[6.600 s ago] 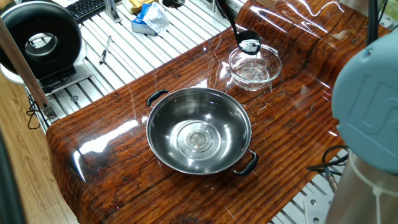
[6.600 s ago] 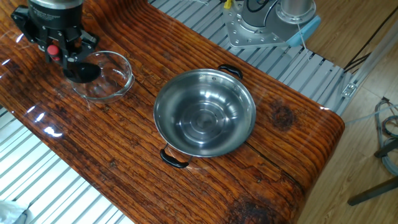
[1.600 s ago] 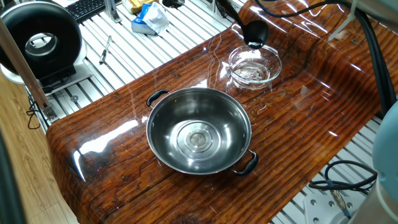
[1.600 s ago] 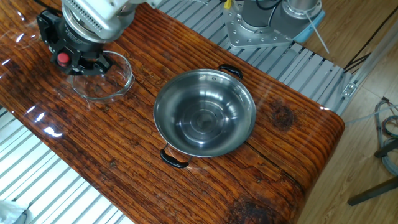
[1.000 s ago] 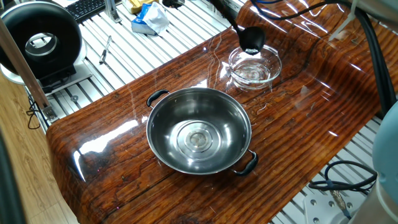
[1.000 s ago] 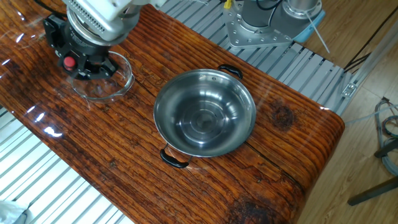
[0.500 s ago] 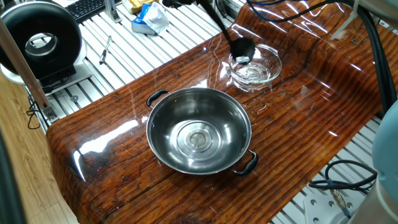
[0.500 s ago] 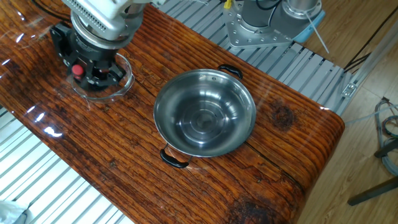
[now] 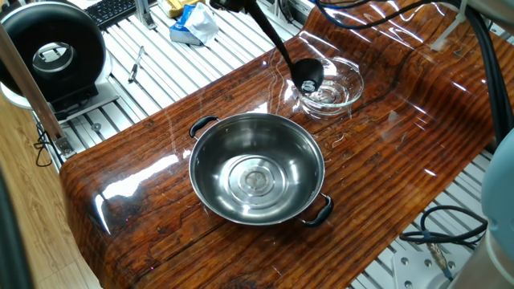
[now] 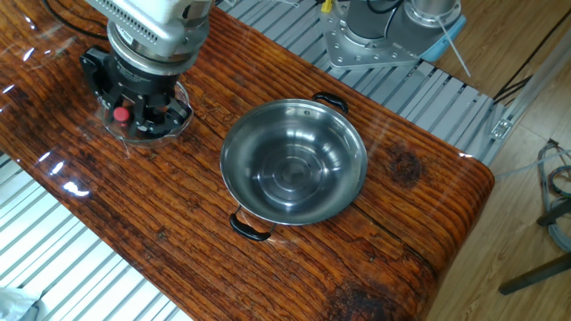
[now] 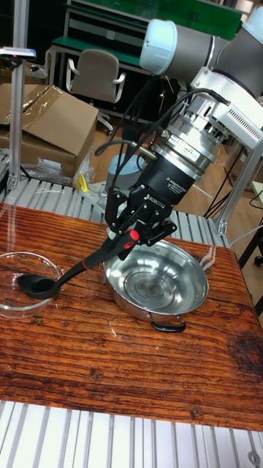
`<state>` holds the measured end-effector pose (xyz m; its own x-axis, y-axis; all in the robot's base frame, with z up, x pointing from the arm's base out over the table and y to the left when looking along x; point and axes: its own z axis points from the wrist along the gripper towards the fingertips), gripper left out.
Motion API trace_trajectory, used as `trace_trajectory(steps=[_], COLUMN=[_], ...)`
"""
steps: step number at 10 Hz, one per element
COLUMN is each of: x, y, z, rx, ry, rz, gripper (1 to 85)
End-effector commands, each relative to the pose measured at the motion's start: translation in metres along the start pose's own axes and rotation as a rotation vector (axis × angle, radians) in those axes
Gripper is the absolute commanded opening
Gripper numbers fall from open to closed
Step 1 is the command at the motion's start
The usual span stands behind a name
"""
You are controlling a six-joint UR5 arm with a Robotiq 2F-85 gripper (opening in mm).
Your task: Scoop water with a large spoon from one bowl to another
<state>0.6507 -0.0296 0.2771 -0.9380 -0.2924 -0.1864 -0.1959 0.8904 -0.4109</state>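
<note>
Shifted toward the steel bowl [image 9: 257, 167], the gripper [image 11: 139, 223] clamps the ladle [image 11: 44, 284] over the glossy wooden table [image 9: 377, 152] (cardboard box [image 11: 51, 124] behind)

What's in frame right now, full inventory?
Steel bowl: 1, shiny silver with black side handles, middle of the table.
Glass bowl: 1, clear, beyond the steel bowl.
Ladle: 1, black, scoop at the glass bowl's rim, handle slanting up to the hand.
Wooden table: 1, glossy reddish brown.
Keyboard: 1, black, on the slatted bench behind.
Crumpled bag: 1, blue and white, same bench.
Cardboard box: 1, brown, background.
Chair: 1, grey, background.
Hand: 1, black, shut on the ladle handle.
</note>
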Motion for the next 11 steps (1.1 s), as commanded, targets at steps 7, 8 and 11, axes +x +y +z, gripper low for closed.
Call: trace_trajectory(steps=[7, 8, 11], x=[-0.005, -0.005, -0.004], y=[0.035, 0.036, 0.035], z=[-0.003, -0.003, -0.003], rx=[-0.138, -0.143, -0.137], ry=[-0.031, -0.033, -0.029], rz=[-0.152, -0.154, -0.174], gripper=[1.0, 1.0, 1.0])
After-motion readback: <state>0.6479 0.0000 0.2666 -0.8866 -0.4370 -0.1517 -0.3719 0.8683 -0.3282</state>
